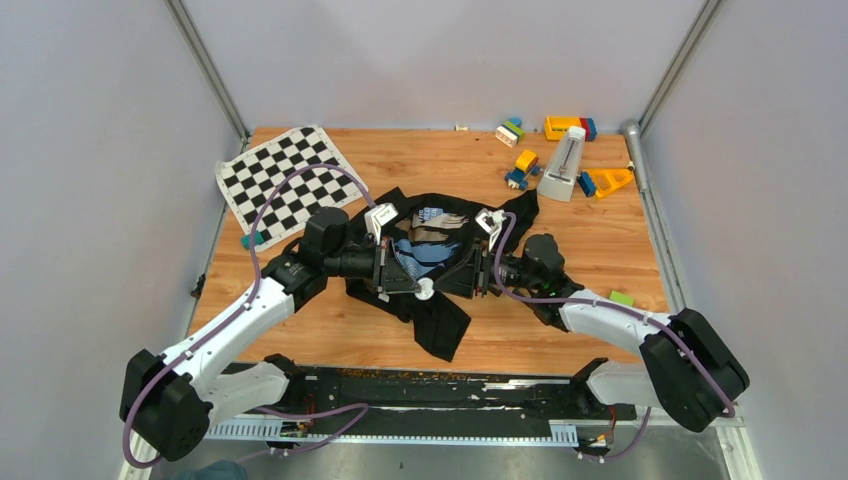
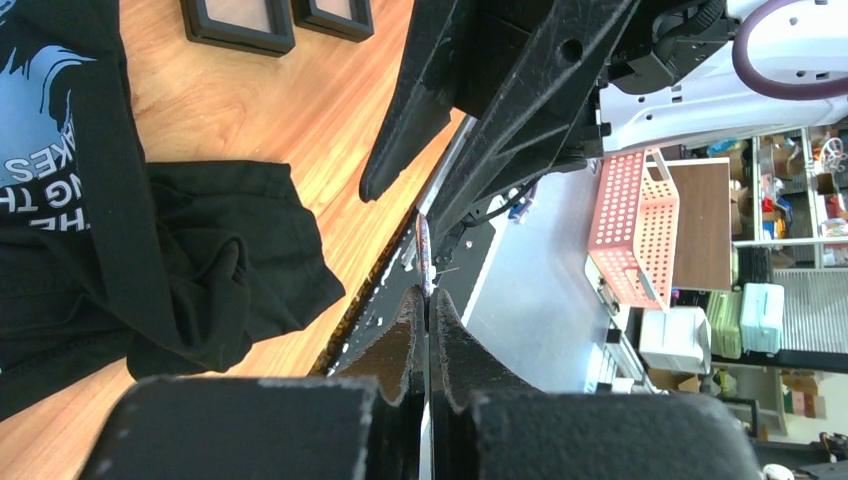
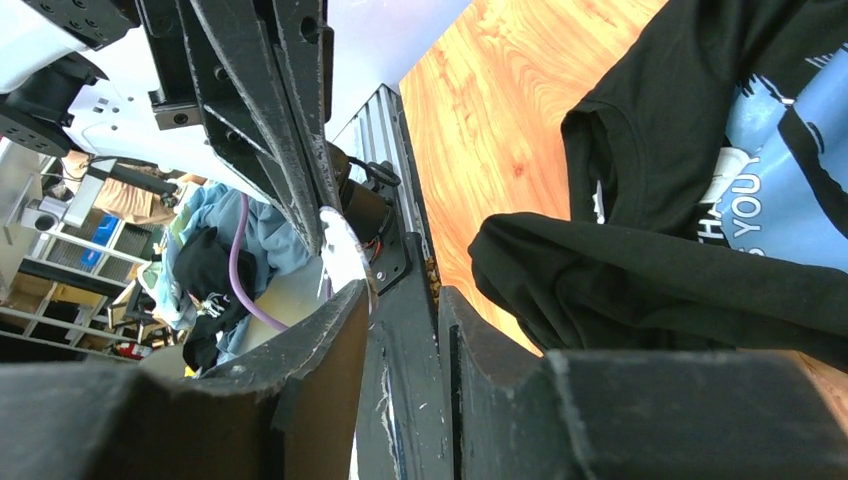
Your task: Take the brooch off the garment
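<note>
The black garment [image 1: 440, 325] lies crumpled mid-table, its blue, white and brown print [image 1: 425, 245] facing up; it also fills the left of the left wrist view [image 2: 200, 260] and the right of the right wrist view [image 3: 650, 270]. My left gripper [image 2: 427, 292] is shut on the brooch [image 2: 425, 250], a thin silvery piece seen edge-on and sticking out past the tips. From above, the brooch [image 1: 424, 291] is a small pale disc held well above the cloth. My right gripper [image 3: 405, 292] faces it with a gap between its jaws, the brooch [image 3: 343, 245] at one fingertip.
A chequered mat [image 1: 285, 180] lies at the back left. Coloured toy blocks [image 1: 565, 128] and a white wedge-shaped object [image 1: 565, 165] stand at the back right. A green block [image 1: 621, 298] is near the right arm. Two square black trays [image 2: 240, 25] rest on the wood.
</note>
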`<state>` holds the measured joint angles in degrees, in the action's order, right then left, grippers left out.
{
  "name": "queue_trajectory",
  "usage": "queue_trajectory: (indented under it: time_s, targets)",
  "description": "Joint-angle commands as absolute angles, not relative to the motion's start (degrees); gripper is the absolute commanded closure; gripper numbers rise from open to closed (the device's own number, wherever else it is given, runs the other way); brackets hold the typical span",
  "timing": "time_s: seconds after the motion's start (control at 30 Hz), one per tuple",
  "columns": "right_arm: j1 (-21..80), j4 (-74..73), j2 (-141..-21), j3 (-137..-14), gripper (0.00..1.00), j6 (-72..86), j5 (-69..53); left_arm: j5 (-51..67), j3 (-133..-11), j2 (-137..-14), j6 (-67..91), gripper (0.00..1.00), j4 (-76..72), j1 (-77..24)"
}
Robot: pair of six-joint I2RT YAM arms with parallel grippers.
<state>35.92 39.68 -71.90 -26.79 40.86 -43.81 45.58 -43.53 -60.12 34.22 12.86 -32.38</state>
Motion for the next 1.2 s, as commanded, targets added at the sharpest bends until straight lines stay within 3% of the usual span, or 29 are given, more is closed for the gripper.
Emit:
queue_trajectory:
  time_s: [0.0,0.7,0.93,1.03,1.1,1.13,1.17]
  targets:
    - [34.0,45.3,-71.1,-26.0,0.67,42.8,-46.6,47.6,-44.0,-59.0,34.4,1.0,11.2,-32.8]
    - [34.1,52.6,-75.9,-27.4,0.71,46.9,-55.1,49.9,-44.0,-61.1,36.0,1.0,8.8,-33.5]
    - [34.1,52.5,-75.8,-27.4,0.83,46.9,-55.0,49.6,-44.4,-62.4,35.7,1.0,9.1,-34.5]
    - [34.1,52.4,-76.1,-27.4,0.98,46.8,-54.9,49.3,-44.5,-62.9,35.1,1.0,9.7,-34.7]
    - [34.1,52.1,-76.3,-27.5,1.0,46.6,-54.7,48.7,-44.6,-63.2,34.8,1.0,10.0,-34.8]
    - [34.1,52.0,-76.3,-27.4,1.0,46.6,-54.4,48.3,-44.7,-63.3,34.4,0.98,10.5,-34.7]
    - [34.1,51.8,-76.3,-27.4,1.0,46.5,-54.1,47.1,-44.7,-63.1,34.2,0.88,10.8,-34.7]
